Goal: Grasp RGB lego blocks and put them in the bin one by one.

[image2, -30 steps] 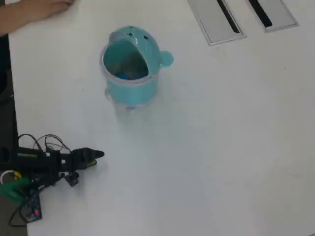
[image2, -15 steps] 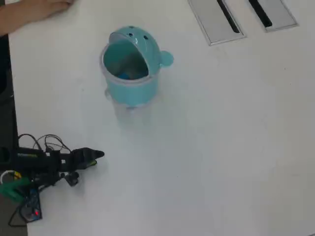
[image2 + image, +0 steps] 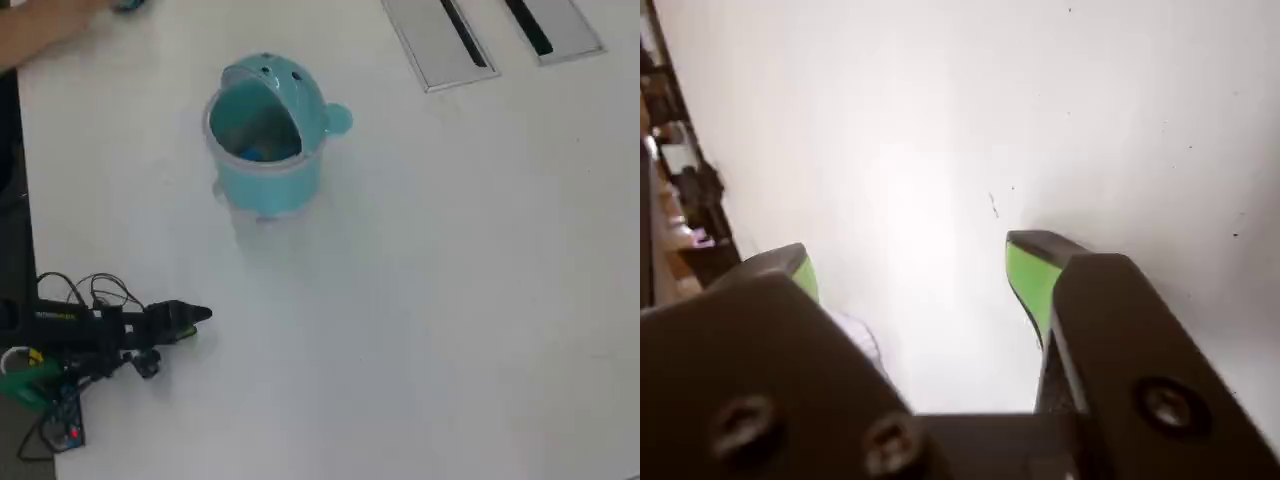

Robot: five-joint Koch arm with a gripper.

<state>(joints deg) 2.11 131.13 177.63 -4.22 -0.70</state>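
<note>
One bin (image 3: pixel 268 170) holds one blue block (image 3: pixel 258 153); end effector (image 3: pixel 910 275) spread apart, empty.

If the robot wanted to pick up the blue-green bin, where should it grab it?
Probably the round side tab, coming down from above. The bin stands upright and its body looks too wide for the gripper, whose jaws are open with nothing between them in the wrist view. The tab sticks out sideways, thin enough to pinch. The raised lid is domed and would likely slip.
</note>
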